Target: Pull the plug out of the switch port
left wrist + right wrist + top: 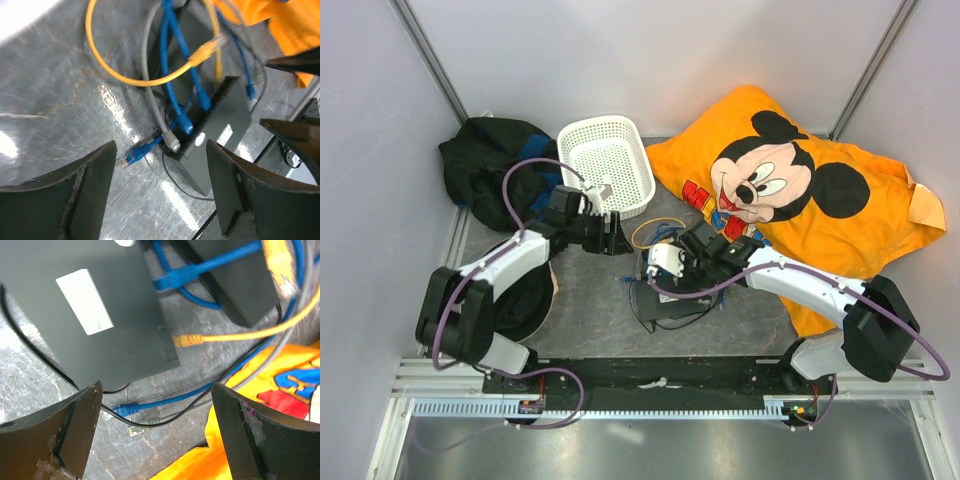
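My left fingers [90,195] are spread wide and empty above the table [60,90], just short of the switch [234,111]. A grey plug [172,143] and a blue plug [186,126] sit in ports along its edge. My right fingers [75,430] gape too, holding nothing, over the same box. I judge each plug small, hard and slick, latched by a tab. I would pinch the plug body, not the limp cable, since the light box may slide. Its white label [82,301] bears print too small to read.

Grey table [582,305]: switch [125,340], cables [230,337], basket [605,124], pillow [840,225]
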Robot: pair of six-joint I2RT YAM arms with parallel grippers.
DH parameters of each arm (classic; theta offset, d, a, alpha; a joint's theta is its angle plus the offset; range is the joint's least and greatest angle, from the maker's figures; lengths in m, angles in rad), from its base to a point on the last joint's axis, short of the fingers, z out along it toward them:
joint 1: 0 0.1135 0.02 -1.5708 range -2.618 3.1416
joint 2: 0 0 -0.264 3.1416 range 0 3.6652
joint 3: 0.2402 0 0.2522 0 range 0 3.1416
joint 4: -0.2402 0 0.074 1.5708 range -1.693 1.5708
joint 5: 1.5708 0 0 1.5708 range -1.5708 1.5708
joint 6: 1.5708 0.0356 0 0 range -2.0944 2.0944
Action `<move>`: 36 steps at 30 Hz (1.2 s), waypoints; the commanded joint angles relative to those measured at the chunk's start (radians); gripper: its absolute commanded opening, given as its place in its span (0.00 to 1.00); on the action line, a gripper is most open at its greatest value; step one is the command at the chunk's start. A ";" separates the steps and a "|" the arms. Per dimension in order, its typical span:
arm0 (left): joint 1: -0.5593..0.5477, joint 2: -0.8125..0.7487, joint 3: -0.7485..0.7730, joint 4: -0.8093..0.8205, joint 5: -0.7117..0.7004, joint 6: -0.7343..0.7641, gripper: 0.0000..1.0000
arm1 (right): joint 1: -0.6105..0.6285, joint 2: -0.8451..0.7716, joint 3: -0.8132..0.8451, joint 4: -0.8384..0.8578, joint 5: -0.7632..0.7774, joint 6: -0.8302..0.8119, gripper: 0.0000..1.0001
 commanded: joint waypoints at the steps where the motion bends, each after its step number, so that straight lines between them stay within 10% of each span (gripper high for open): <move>1: -0.016 0.114 -0.008 0.104 -0.013 -0.107 0.74 | 0.096 -0.017 -0.040 -0.008 0.029 -0.094 0.98; 25: -0.082 0.343 0.052 0.158 -0.013 -0.118 0.44 | 0.178 0.101 -0.124 0.201 0.193 -0.163 0.98; 27: -0.083 0.349 0.064 0.172 -0.015 -0.104 0.36 | 0.178 0.113 -0.129 0.210 0.213 -0.164 0.98; 28: -0.083 0.349 0.072 0.158 -0.028 -0.093 0.06 | 0.175 0.118 -0.137 0.221 0.234 -0.170 0.98; 29: -0.083 0.341 0.081 0.122 -0.069 -0.082 0.02 | 0.173 0.130 -0.140 0.226 0.251 -0.178 0.98; 36: -0.083 0.174 -0.037 0.095 -0.157 -0.059 0.02 | 0.075 0.277 -0.046 0.310 0.378 -0.172 0.98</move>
